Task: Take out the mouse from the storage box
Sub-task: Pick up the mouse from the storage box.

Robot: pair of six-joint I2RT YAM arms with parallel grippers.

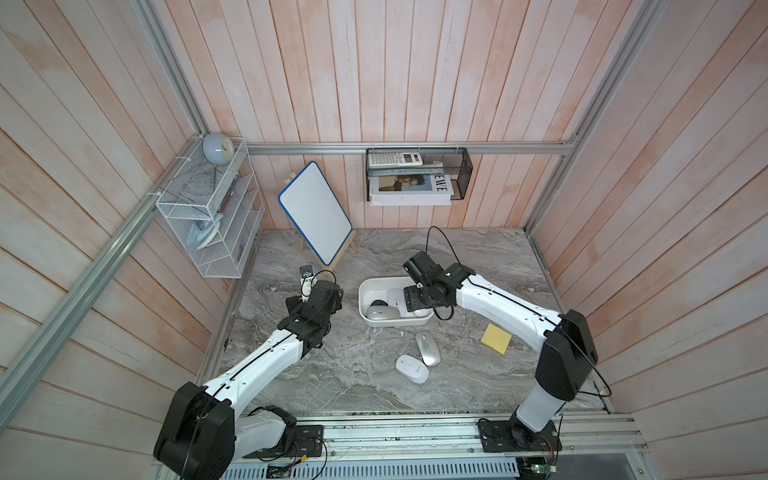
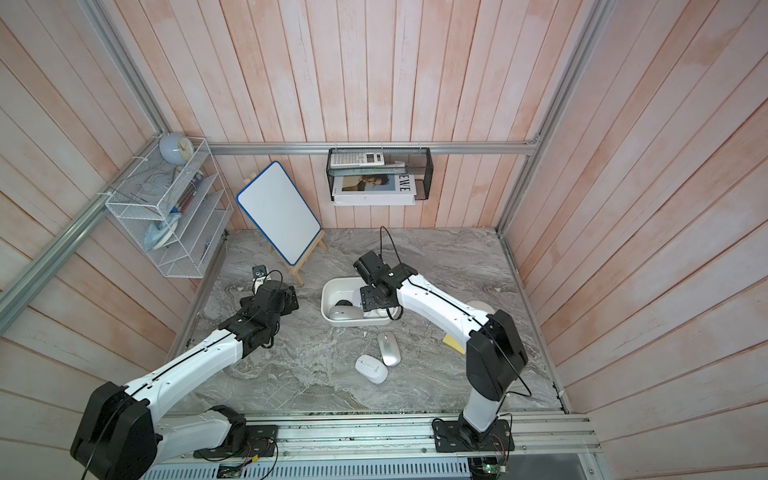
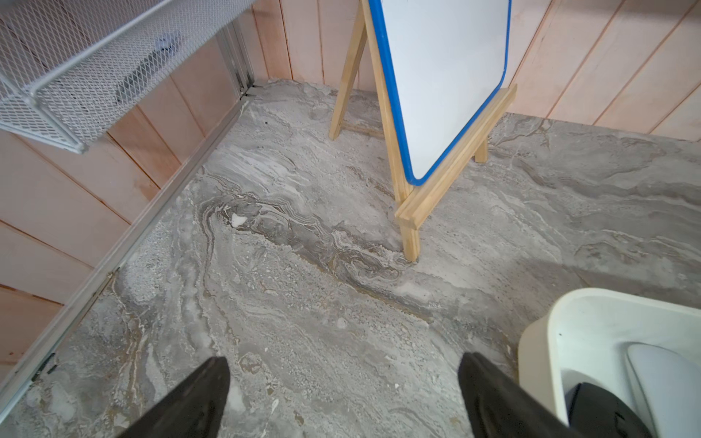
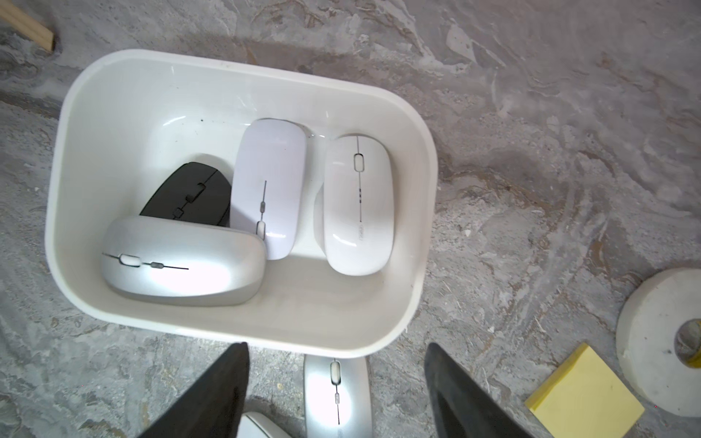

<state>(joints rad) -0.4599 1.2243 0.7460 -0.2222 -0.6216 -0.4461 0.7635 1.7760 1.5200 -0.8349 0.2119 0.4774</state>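
The storage box (image 1: 360,297) is a white rounded tub in the middle of the table, seen in both top views. In the right wrist view the storage box (image 4: 227,76) holds several mice: a silver mouse (image 4: 182,261), a black mouse (image 4: 189,189), a pale lilac mouse (image 4: 269,182) and a white mouse (image 4: 358,204). My right gripper (image 4: 337,347) hangs open above the box's near rim, holding nothing. My left gripper (image 3: 343,358) is open over bare table, left of the box (image 3: 569,314).
Outside the box, a silver mouse (image 1: 428,348) and a white mouse (image 1: 411,368) lie on the table. Yellow sticky notes (image 1: 496,338) and a tape roll (image 4: 664,341) sit to the right. A whiteboard on an easel (image 1: 316,212) stands behind; a white wire rack (image 1: 208,216) hangs left.
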